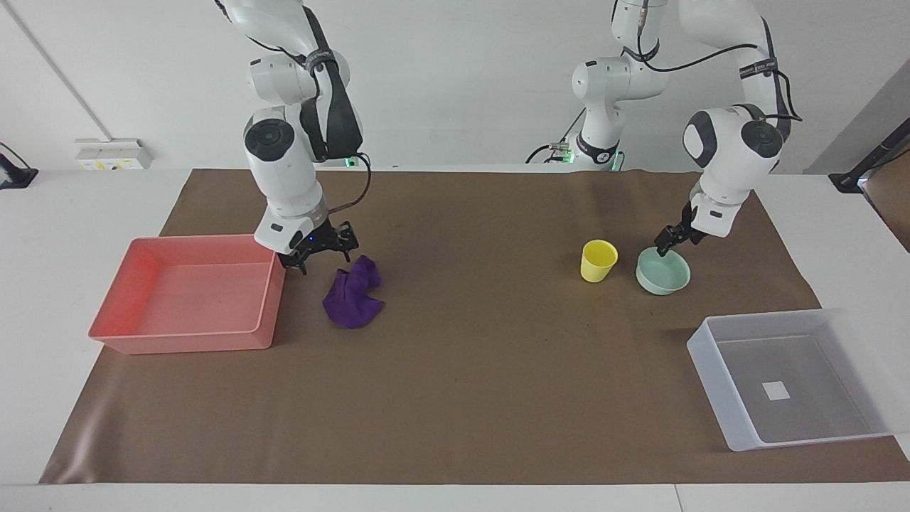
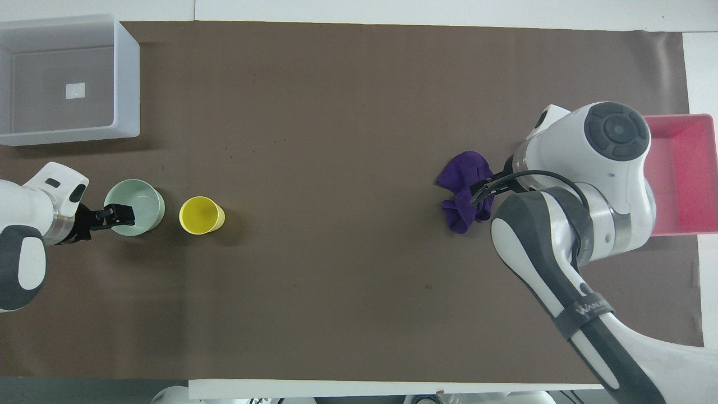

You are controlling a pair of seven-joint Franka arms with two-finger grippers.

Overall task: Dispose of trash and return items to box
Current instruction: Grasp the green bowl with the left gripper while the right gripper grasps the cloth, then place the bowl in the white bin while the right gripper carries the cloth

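The trash, a crumpled purple cloth point(image 1: 353, 291) point(image 2: 466, 189), lies on the brown mat beside the pink tray point(image 1: 186, 340). My right gripper point(image 1: 321, 259) point(image 2: 483, 189) hangs open, low over the cloth's edge nearest the robots and the tray, with nothing in it. The yellow cup point(image 1: 598, 260) point(image 2: 201, 215) stands upright beside the mint-green bowl point(image 1: 664, 273) point(image 2: 137, 203). My left gripper point(image 1: 675, 240) point(image 2: 115, 216) is open over the bowl's rim on the side nearer the robots; contact cannot be judged. The translucent box point(image 1: 739, 427) point(image 2: 128, 78) stands with only a white label inside.
The pink tray point(image 2: 681, 221) holds nothing and sits at the right arm's end of the mat. The right arm's wrist and forearm point(image 2: 589, 168) hide part of the tray from above. Bare mat point(image 1: 483, 341) stretches between the cloth and the cup.
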